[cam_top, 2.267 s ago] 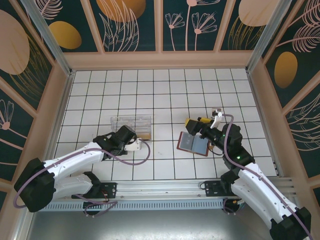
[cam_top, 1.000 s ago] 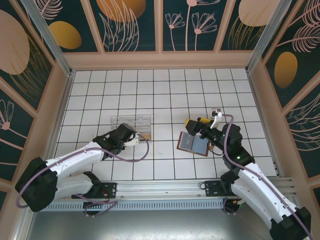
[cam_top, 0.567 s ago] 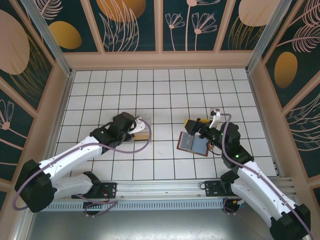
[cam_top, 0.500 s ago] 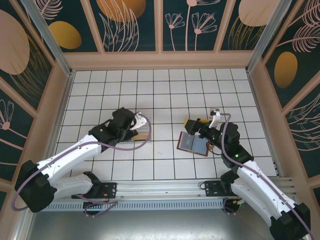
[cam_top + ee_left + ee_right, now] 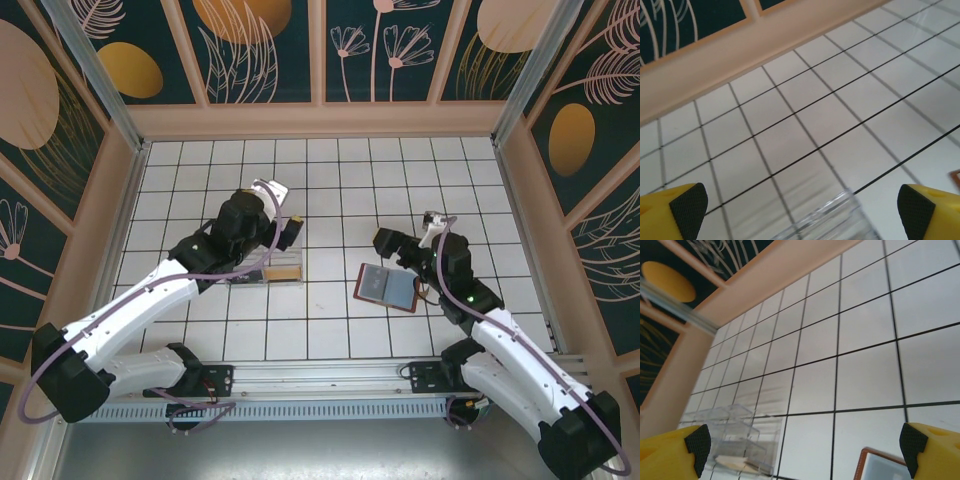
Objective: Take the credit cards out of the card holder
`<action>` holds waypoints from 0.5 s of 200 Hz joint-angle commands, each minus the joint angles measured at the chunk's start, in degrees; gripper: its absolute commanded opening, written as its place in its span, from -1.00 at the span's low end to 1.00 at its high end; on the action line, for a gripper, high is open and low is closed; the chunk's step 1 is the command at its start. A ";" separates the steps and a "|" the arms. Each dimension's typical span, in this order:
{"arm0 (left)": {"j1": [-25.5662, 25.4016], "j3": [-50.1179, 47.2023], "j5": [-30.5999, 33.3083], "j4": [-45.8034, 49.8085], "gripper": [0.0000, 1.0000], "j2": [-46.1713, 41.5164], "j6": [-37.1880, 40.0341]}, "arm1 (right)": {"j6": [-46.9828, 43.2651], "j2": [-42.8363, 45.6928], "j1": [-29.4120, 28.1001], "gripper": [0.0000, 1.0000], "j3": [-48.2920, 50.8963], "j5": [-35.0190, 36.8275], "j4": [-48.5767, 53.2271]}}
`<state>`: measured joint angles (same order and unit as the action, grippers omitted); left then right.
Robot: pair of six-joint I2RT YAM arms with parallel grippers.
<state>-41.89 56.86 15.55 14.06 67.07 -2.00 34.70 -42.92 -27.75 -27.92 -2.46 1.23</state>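
two cards sit in the clear box (image 5: pixel 732 435) left of the open card holder (image 5: pixel 387 288). left end effector (image 5: pixel 801 206) and right end effector (image 5: pixel 805 444) gape wide, empty; remaining cards unclear.

Card holder (image 5: pixel 386 288): brown border, blue-grey inside. Table (image 5: pixel 340 190): white tiles, black grid lines. Walls (image 5: pixel 165 40): dark teal panels, gold ovals, pale line-drawn leaves, peach frames. Left arm (image 5: pixel 150 305), right arm (image 5: pixel 520 350): white shells, black joints, purple cables
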 commanded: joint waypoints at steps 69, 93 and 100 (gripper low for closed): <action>-6.29 -7.91 -18.10 -24.49 0.59 12.14 -36.85 | 7.00 -3.38 0.01 0.22 2.68 5.97 13.60; -9.56 -5.52 -21.69 -25.71 0.30 19.93 -40.58 | 11.25 -4.15 0.38 0.14 4.91 8.54 16.46; -10.29 -4.57 -22.59 -25.67 0.20 22.25 -41.19 | 12.86 -4.25 0.54 0.13 5.76 8.83 16.77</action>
<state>-49.69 49.36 -2.46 -6.96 83.53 -36.64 42.13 -46.89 -27.73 -24.62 3.29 13.67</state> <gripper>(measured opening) 0.645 0.570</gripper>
